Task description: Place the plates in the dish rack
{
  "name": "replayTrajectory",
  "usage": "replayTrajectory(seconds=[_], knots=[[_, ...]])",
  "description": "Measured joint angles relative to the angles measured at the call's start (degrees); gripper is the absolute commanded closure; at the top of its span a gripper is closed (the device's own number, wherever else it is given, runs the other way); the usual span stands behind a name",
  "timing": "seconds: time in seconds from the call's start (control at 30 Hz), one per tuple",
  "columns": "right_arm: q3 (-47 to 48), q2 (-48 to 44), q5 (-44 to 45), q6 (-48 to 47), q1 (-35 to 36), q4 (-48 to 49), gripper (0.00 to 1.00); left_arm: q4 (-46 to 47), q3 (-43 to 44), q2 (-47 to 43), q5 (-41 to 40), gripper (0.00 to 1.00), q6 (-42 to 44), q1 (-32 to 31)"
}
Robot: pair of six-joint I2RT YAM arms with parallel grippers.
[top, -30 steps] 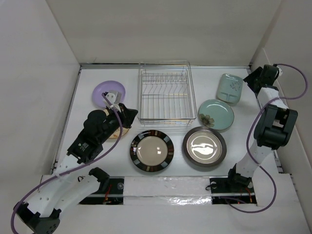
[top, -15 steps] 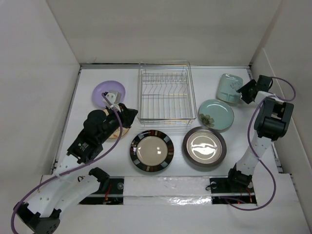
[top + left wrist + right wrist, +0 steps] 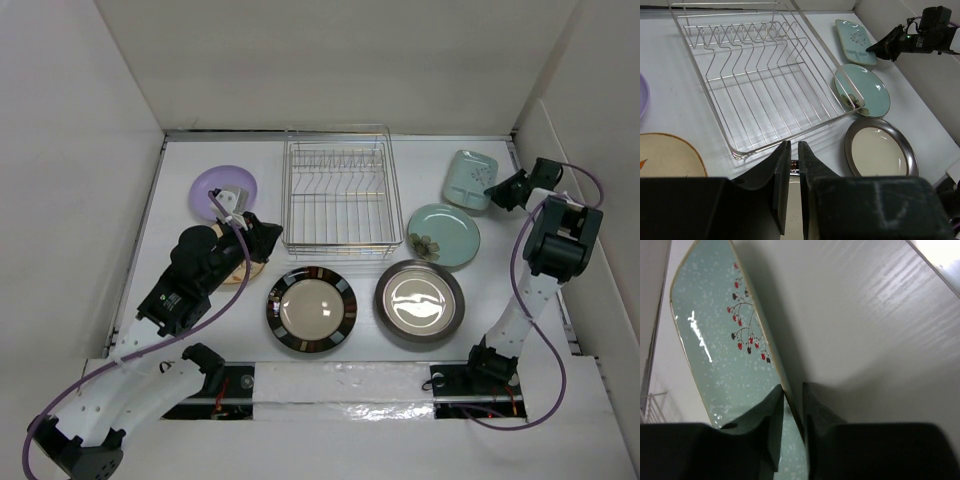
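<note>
The silver wire dish rack (image 3: 337, 190) (image 3: 755, 75) stands empty at the back centre. My right gripper (image 3: 497, 188) (image 3: 794, 395) is at the right edge of the pale green squarish plate (image 3: 468, 180) (image 3: 715, 350), shut on its rim, one finger on each side. My left gripper (image 3: 262, 240) (image 3: 794, 155) hovers off the rack's front-left corner, shut and holding nothing. Around it lie the lavender plate (image 3: 225, 188), the tan plate (image 3: 667, 155) mostly under the left arm, the black-rimmed plate (image 3: 311, 309), the grey-brown plate (image 3: 419, 301) and the pale green floral plate (image 3: 443, 236).
White walls close in the table on the left, back and right. The right wall stands close behind the right arm (image 3: 555, 240). A taped strip (image 3: 340, 385) runs along the near edge between the arm bases.
The right gripper came down from the back right corner to the squarish plate's right edge and closed on its rim. The left arm stayed put.
</note>
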Motion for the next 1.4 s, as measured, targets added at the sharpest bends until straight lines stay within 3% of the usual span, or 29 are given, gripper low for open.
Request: replayTrajectory(seconds=[0.17,0.37,0.53,0.7,0.97,1.07,1.17,1.2,1.4], knots=[[-2.16,-0.52,-1.07,-0.04,-0.39,4.96,1.00,0.00,0.00,-0.04,-0.04,0.90,0.02,0.00],[-7.96,-5.99,4.79,-0.28,-0.35,7.76,1.00,0.02,0.00,-0.04,-0.13,0.90,0.02,0.00],[-7.50,-10.29,10.08,-4.37,1.66,3.85,1.00,0.02,0.00,-0.04,-0.35,0.81,0.02,0.00],[-4.39,-15.76,14.34,-9.84,8.48,-1.97,1.00,0.02,0.00,-0.04,-0.52,0.65,0.15,0.00],[13.53,-20.63,20.92,-18.10,24.15,-13.79,1.00,0.07,0.00,-1.27,-0.66,0.64,0.24,0.00],[22.80,-19.93,25.90,-21.68,29.31,-20.65,1.00,0.04,0.00,-1.81,-1.86,0.68,0.24,0.00],[31.58,-18.16,30.18,-24.41,33.92,-26.58,1.00,0.00,-0.02,-1.86,-4.57,0.95,-0.07,0.00],[33.73,-17.57,31.52,-25.09,35.21,-27.93,1.00,0.00,-0.09,-1.79,-5.42,1.00,-0.37,0.00],[46.42,-10.05,39.50,-28.17,40.26,-38.95,1.00,-0.61,-0.17,0.44,-10.01,1.00,-0.72,0.00]])
